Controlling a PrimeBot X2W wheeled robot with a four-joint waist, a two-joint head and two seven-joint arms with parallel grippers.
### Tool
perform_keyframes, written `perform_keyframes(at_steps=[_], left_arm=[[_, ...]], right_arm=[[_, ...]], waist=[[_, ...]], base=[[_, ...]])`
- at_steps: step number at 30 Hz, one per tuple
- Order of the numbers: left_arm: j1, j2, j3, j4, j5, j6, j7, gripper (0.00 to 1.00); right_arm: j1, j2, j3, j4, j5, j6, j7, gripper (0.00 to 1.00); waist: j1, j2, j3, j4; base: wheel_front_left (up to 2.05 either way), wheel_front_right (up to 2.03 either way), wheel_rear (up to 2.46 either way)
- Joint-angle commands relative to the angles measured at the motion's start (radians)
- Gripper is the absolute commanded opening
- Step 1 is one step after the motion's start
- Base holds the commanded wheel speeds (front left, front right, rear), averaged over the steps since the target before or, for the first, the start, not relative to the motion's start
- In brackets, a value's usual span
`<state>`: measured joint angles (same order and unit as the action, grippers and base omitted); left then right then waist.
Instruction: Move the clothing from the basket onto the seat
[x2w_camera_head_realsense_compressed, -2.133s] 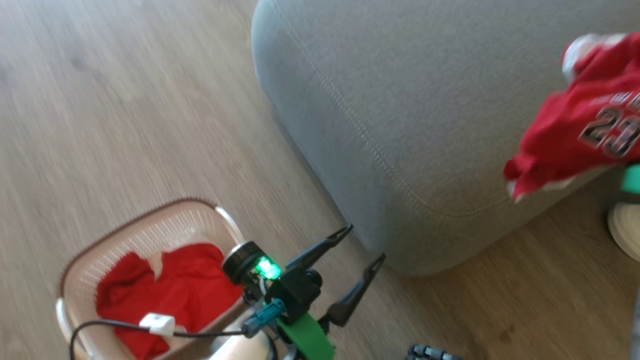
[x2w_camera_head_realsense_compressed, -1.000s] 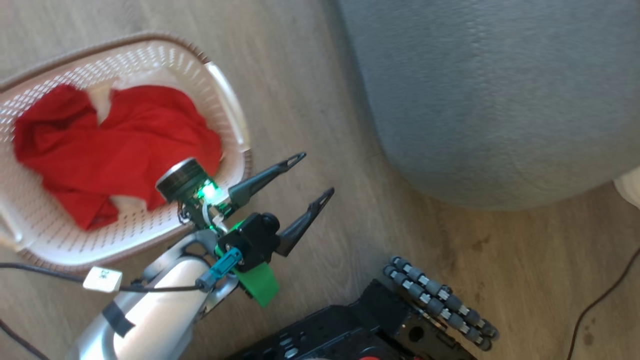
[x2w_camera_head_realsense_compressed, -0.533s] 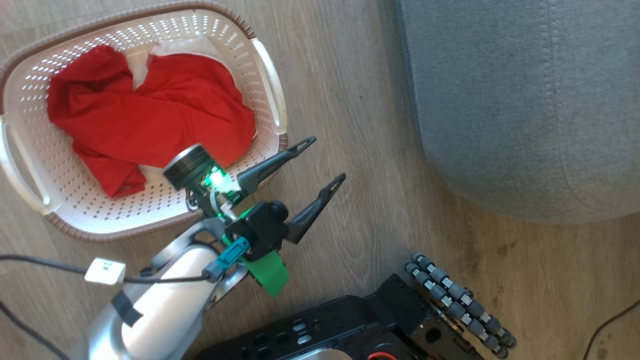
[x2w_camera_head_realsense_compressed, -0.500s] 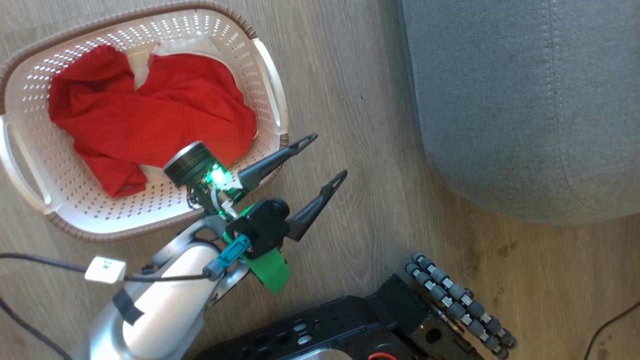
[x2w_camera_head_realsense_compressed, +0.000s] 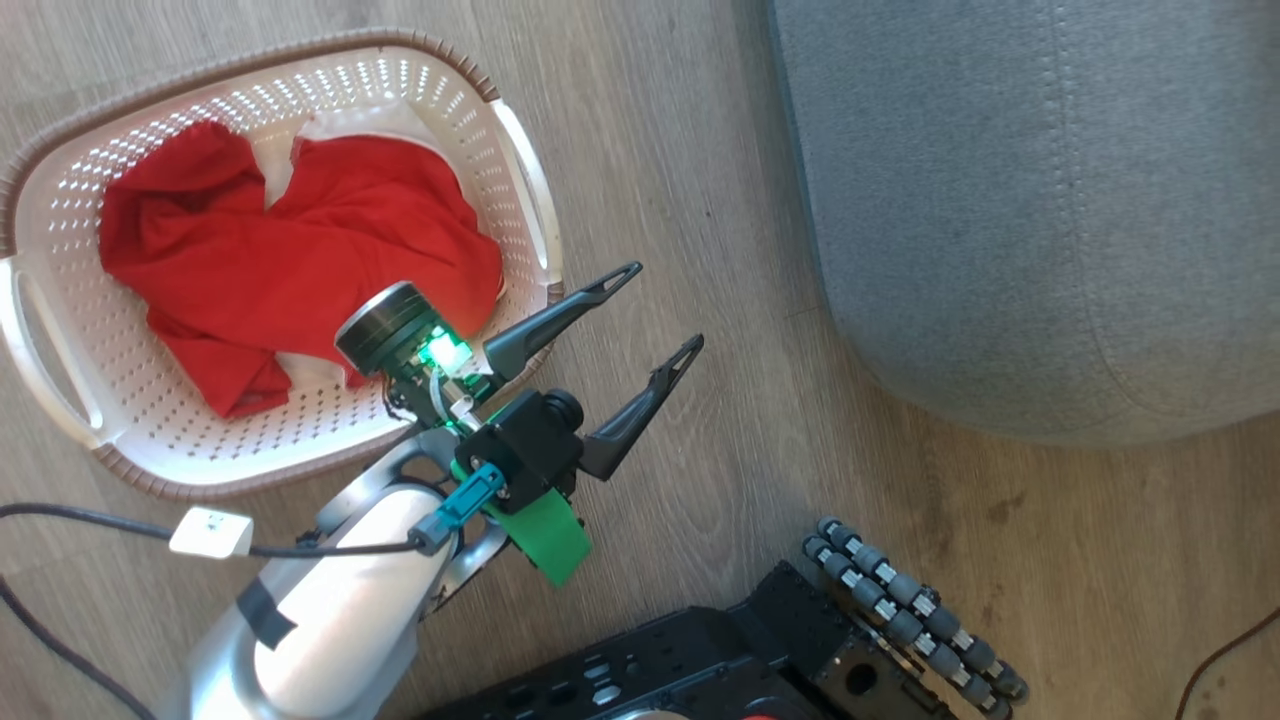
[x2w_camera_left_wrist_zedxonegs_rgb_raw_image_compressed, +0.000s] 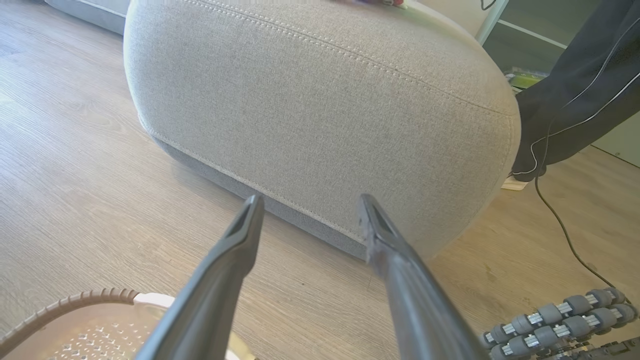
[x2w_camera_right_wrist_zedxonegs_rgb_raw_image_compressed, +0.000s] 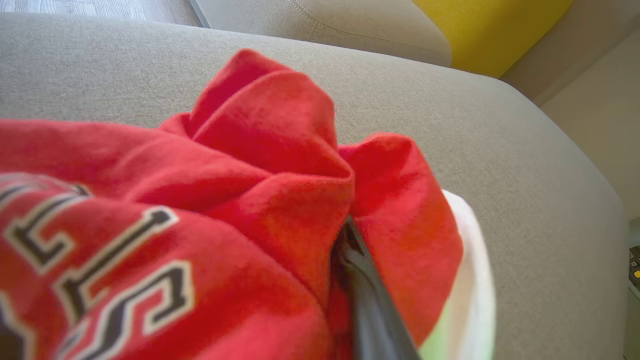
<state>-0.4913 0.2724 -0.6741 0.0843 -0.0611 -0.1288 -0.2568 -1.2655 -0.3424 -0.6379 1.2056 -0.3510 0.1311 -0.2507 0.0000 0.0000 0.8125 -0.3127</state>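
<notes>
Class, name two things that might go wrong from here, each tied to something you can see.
1. The jersey is bunched around the right gripper, so it may snag and slide off the seat on release.
2. The open left gripper hangs by the rim of the basket; reaching for the red garment, a finger might catch the rim and shove the basket.

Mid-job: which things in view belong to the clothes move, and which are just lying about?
Job: red fabric garment; cream perforated plastic basket holding it; large grey upholstered seat; red jersey with black-and-white lettering; open left pincer.
Lying about: person's dark trouser leg; thin dark cord on floor; yellow cushion.
</notes>
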Motion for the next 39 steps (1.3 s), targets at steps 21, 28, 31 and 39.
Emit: perform_keyframes(at_steps=[21, 28, 31, 39], left_arm=[[0.049, -0.127, 0.003, 0.002, -0.045, -0.002, -0.005, 1.0], [0.074, -0.164, 0.014, 0.004, -0.059, -0.002, -0.005, 1.0], [0.087, -0.177, 0.02, 0.004, -0.063, -0.002, -0.005, 1.0], [0.149, -0.208, 0.041, 0.007, -0.072, -0.002, -0.005, 1.0]], right_arm=[[0.023, -0.023, 0.269, 0.085, 0.094, 0.0, 0.38, 1.0], [0.035, -0.021, 0.484, 0.085, 0.26, 0.0, 0.562, 1.0], [0.034, -0.028, 0.587, 0.085, 0.346, 0.0, 0.588, 1.0], [0.141, -0.108, 0.904, -0.136, 0.684, 0.0, 0.643, 1.0]], waist=[[0.0, 0.0, -0.236, 0.042], [0.0, 0.0, -0.326, 0.062], [0.0, 0.0, -0.367, 0.069], [0.0, 0.0, -0.505, 0.093]], base=[[0.0, 0.0, 0.0], [0.0, 0.0, 0.0], [0.0, 0.0, 0.0], [0.0, 0.0, 0.0]])
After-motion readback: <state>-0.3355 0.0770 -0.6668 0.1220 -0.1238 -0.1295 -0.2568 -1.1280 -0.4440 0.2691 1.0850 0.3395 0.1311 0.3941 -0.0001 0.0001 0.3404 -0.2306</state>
